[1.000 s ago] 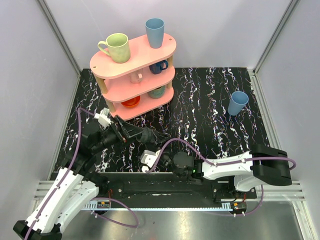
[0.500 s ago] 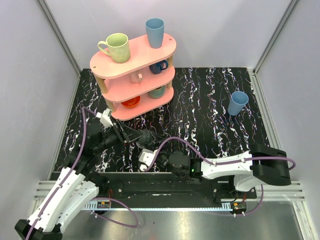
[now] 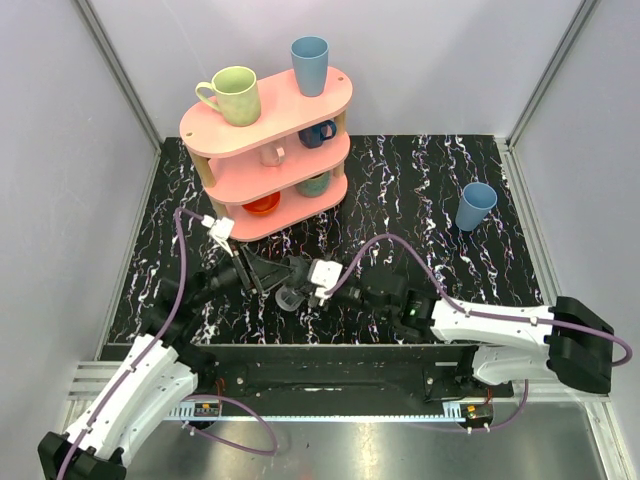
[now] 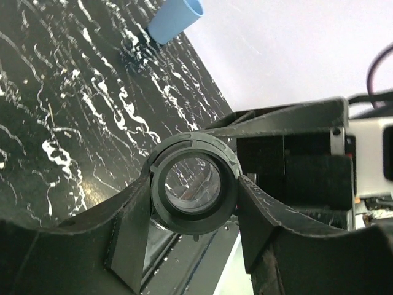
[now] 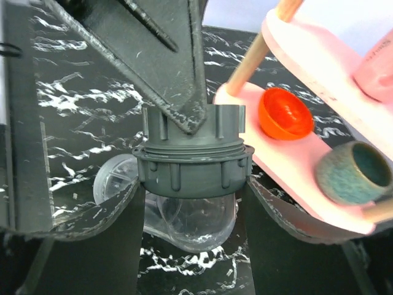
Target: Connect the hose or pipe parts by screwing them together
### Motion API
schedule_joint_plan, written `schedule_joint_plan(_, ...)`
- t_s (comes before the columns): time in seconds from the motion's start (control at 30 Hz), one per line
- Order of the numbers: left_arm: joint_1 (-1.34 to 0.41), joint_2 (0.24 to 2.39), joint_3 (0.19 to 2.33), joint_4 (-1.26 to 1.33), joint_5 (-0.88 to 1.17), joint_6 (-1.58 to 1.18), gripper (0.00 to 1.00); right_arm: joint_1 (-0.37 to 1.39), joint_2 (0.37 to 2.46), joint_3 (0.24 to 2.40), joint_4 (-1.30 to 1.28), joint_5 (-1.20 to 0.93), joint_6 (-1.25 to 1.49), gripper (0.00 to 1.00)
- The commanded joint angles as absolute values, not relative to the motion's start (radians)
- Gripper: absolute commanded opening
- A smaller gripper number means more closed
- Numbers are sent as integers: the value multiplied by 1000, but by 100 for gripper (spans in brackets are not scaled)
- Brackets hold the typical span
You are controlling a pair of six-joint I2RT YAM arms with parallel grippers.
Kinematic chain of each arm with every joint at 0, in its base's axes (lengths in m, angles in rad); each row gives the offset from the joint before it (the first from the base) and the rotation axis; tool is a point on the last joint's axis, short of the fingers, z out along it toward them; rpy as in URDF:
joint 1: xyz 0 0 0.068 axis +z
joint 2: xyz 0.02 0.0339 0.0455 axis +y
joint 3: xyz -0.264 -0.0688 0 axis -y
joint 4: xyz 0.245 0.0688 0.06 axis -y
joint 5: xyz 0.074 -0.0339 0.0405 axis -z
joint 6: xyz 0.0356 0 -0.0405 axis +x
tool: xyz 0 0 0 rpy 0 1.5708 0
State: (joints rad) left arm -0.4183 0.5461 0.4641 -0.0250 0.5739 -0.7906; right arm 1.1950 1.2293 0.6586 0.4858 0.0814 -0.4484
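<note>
The black marbled worktop point(image 3: 440, 190) carries a pink shelf point(image 3: 280, 105) with cups at the back. In front of it the left arm point(image 3: 140, 375) and the right arm point(image 3: 490, 322) meet above the near middle. The left jaws are clenched on the dark collar point(image 4: 195, 145), and the right jaws grasp the grey-translucent fitting point(image 5: 184, 230) under it. The collar sits straight on the fitting's flared rim with a little thread showing between. I judge the parts are engaged, and the last tightening turns and the release are left.
</note>
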Motion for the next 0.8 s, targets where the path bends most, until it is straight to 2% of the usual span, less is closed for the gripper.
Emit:
schedule_joint_plan(0.0, -430, 549, 485, 284, 796, -701, 0, 1125, 1195, 709, 473, -280, -264, 0)
schedule_joint_plan(0.17, -430, 655, 519, 348, 972, -669, 0, 1062, 1186, 736, 393, -477, -184, 0)
schedule_joint_plan(0.3, -430, 658, 496, 373, 1032, -611, 0, 1017, 1174, 736, 393, -690, -114, 0)
schedule_joint_plan(0.43, -430, 646, 488, 330, 1065, -555, 0, 1003, 1158, 727, 371, -701, -107, 0)
schedule_joint_plan(0.47, -430, 644, 503, 234, 1030, -536, 9, 1003, 1154, 726, 365, -686, -120, 0)
schedule_joint_plan(0.53, -430, 649, 570, 100, 973, -454, 37, 1003, 1141, 721, 339, -631, -138, 0)
schedule_joint_plan(0.57, -430, 656, 595, -31, 913, -428, 55, 1003, 1137, 721, 328, -611, -155, 0)
schedule_joint_plan(0.63, -430, 666, 656, -154, 853, -351, 66, 1003, 1124, 716, 304, -548, -173, 0)
schedule_joint_plan(0.67, -430, 663, 658, -197, 819, -351, 76, 1003, 1118, 713, 304, -529, -182, 0)
schedule_joint_plan(0.77, -428, 631, 637, -186, 778, -400, 88, 1003, 1098, 686, 324, -473, -195, 0)
